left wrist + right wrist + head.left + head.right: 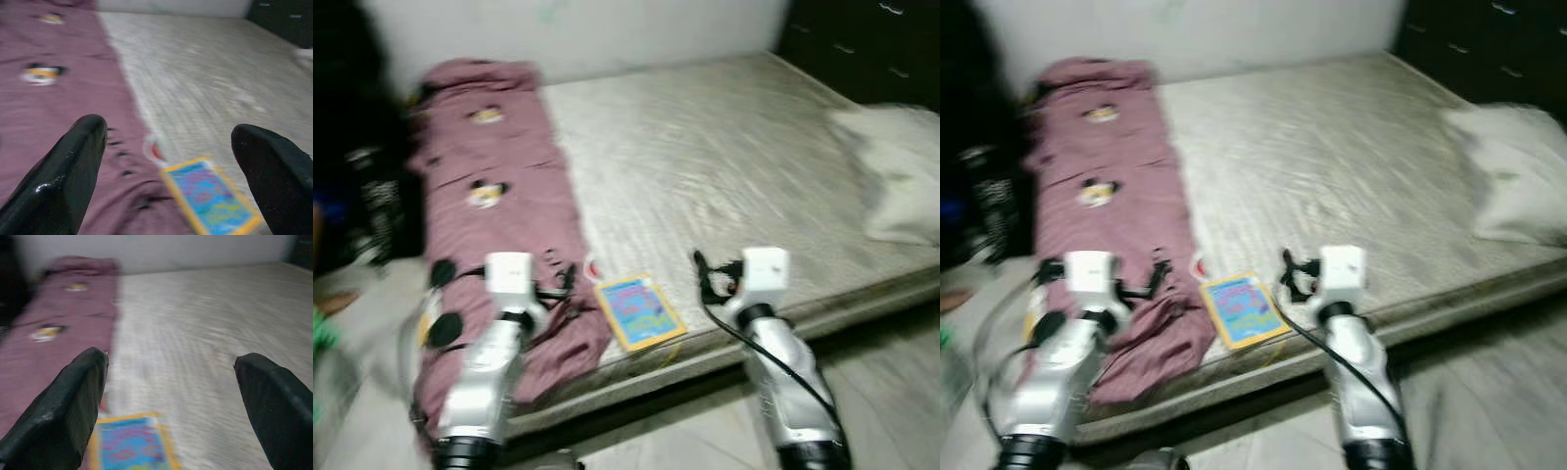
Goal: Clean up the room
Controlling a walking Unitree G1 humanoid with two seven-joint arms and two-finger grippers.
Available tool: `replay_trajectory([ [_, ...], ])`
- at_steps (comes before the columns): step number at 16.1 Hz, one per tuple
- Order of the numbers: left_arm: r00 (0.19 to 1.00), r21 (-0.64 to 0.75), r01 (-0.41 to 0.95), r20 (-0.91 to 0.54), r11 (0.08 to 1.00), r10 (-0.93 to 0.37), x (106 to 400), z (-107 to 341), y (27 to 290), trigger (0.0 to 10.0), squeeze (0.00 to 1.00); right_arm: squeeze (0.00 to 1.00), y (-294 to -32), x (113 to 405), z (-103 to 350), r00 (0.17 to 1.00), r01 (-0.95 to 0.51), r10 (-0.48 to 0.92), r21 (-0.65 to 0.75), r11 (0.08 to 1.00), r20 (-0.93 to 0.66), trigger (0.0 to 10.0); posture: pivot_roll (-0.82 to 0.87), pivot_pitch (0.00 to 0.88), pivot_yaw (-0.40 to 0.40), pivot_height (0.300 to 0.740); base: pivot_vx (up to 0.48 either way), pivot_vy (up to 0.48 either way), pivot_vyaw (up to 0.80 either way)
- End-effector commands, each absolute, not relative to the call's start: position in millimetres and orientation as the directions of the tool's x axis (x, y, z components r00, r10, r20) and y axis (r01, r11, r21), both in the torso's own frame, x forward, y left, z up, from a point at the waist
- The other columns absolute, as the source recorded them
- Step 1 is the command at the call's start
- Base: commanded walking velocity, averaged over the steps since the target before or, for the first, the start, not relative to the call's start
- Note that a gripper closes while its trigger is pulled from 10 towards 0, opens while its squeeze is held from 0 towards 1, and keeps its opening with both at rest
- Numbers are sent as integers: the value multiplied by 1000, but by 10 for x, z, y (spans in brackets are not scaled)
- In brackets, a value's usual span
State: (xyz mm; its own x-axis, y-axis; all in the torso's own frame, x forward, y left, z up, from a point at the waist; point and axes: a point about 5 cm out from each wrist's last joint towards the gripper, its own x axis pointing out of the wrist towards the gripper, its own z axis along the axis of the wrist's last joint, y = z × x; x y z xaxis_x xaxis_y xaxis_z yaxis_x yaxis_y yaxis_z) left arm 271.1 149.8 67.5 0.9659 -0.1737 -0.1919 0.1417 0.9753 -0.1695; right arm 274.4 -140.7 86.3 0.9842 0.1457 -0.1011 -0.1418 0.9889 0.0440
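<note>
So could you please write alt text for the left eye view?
A bare mattress with a maroon blanket along its left side and a colourful book near its front edge; both robot arms reach toward it. The image is blurred.

The left gripper [171, 161] has its two black fingers [63, 181] spread wide apart, with nothing between them, one at about eight o'clock and the other at about four o'clock. Past them lies a pale grey mattress [215, 73] running up toward twelve and two o'clock. A mauve blanket [58, 103] with small yellow and black cartoon patches covers the side from nine to eleven o'clock. At about five o'clock a blue book [210, 200] with a yellow border lies flat just beside the blanket's edge. A small red and white round thing [154, 147] sits near the centre, too blurred to identify
</note>
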Motion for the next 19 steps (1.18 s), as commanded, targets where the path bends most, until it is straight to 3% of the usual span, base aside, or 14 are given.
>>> replay_trajectory([
  [1,965,-172,149,-190,974,-181,2717,682,1469,10000,0,0,-1426,2748,891,985,-144,147,39,989,-90,10000,1,0,20,740,0,0,800],
  [15,965,-168,153,-188,974,-184,2718,679,1453,10000,0,0,-1425,2751,876,983,-152,155,36,988,-97,10000,5,0,15,740,0,0,794],
  [19,964,-166,156,-188,974,-187,2719,677,1451,10000,0,0,-1432,2752,869,983,-148,152,47,988,-100,10000,5,0,15,740,0,0,0],
])
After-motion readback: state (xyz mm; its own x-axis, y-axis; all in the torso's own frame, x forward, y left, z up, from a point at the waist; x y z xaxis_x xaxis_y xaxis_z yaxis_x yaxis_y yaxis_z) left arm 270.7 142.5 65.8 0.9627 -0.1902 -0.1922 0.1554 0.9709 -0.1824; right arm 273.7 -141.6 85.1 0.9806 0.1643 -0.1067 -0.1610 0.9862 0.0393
